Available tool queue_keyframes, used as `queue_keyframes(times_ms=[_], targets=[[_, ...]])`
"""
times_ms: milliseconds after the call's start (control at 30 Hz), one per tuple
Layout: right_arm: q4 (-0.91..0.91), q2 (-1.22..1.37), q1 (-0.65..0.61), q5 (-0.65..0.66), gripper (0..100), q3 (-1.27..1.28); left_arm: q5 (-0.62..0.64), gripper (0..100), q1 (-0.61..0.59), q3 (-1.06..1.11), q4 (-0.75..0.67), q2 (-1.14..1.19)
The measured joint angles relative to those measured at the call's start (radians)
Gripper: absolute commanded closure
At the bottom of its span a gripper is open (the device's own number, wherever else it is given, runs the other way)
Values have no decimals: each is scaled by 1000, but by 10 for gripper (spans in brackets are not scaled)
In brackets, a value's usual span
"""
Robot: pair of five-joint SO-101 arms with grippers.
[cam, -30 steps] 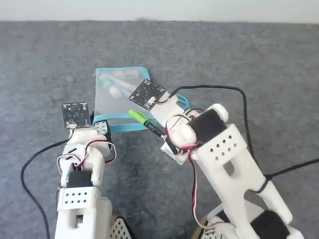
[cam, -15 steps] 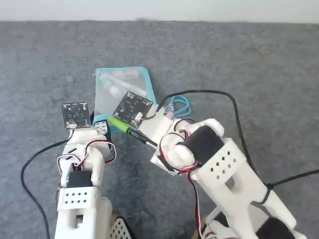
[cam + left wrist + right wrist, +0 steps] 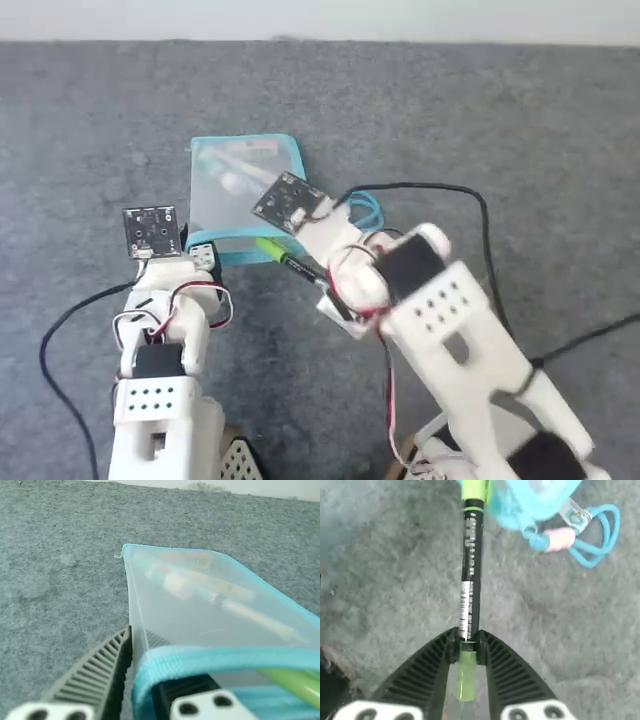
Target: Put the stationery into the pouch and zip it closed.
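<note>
A translucent pouch (image 3: pixel 240 195) with a blue zipper edge lies on the grey carpet, with several pens and white items (image 3: pixel 200 582) inside. My left gripper (image 3: pixel 205 258) is shut on the near zipper edge of the pouch (image 3: pixel 200 657), one ribbed finger (image 3: pixel 100 675) under it. My right gripper (image 3: pixel 468 642) is shut on a green-and-black pen (image 3: pixel 470 580) near its rear end. The pen (image 3: pixel 288 258) points at the pouch's near edge, and its green tip (image 3: pixel 295 680) reaches the opening. The zipper pull with a pink bead (image 3: pixel 555 539) and blue cord loop (image 3: pixel 365 210) lies beside the pouch.
Grey carpet (image 3: pixel 500 130) spreads all around the pouch. A black cable (image 3: pixel 440 190) arcs from the right arm over the carpet. A pale wall strip (image 3: pixel 320 20) runs along the far edge.
The right arm swung the pen left across the pouch's near edge, then back right. The pen's tip now sits a little lower than a second ago. The left arm has kept still.
</note>
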Motion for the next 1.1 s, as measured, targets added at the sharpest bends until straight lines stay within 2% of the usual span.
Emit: queue_keyframes(times_ms=[267, 500, 600, 833, 1100], targets=[[-112, 301, 2, -74, 984, -222, 0, 988, 0, 0, 0, 0], [-117, 552, 2, -121, 807, -500, 0, 988, 29, 0, 0, 0], [-117, 606, -2, -126, 776, -549, 0, 988, 52, 0, 0, 0], [-117, 549, -3, -126, 777, -552, 0, 988, 61, 0, 0, 0], [-120, 137, 2, -124, 777, -394, 0, 988, 63, 0, 0, 0]])
